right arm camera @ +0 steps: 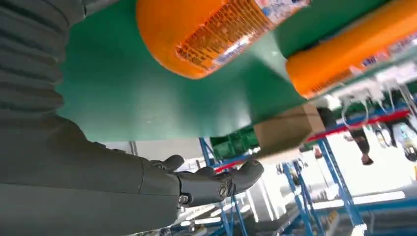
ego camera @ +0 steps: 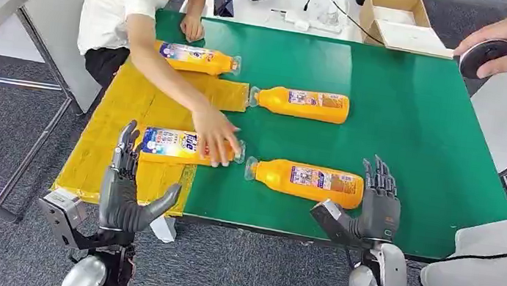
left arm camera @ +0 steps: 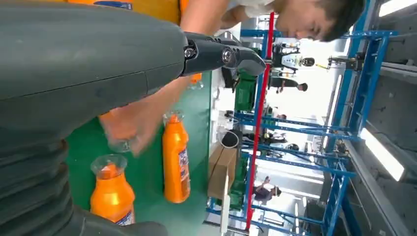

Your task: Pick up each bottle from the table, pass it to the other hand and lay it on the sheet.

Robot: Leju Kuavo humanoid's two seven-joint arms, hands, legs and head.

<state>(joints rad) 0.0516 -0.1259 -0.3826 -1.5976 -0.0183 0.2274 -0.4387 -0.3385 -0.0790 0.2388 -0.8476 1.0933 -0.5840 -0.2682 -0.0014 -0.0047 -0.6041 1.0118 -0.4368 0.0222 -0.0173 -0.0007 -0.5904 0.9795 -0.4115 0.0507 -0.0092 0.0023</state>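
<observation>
Bottles lie flat on the bench (ego camera: 414,135): two on the yellow sheet (ego camera: 119,125) at left, two on the green. The left robot hand (ego camera: 123,196) and right robot hand (ego camera: 367,213) hover at the near edge, fingers spread, holding nothing. A person's hand (ego camera: 216,136) rests on the near sheet bottle (ego camera: 169,145).

Four orange bottles (ego camera: 312,181) with blue-and-white labels, a yellow sheet (ego camera: 115,128), a green table (ego camera: 416,120).
</observation>
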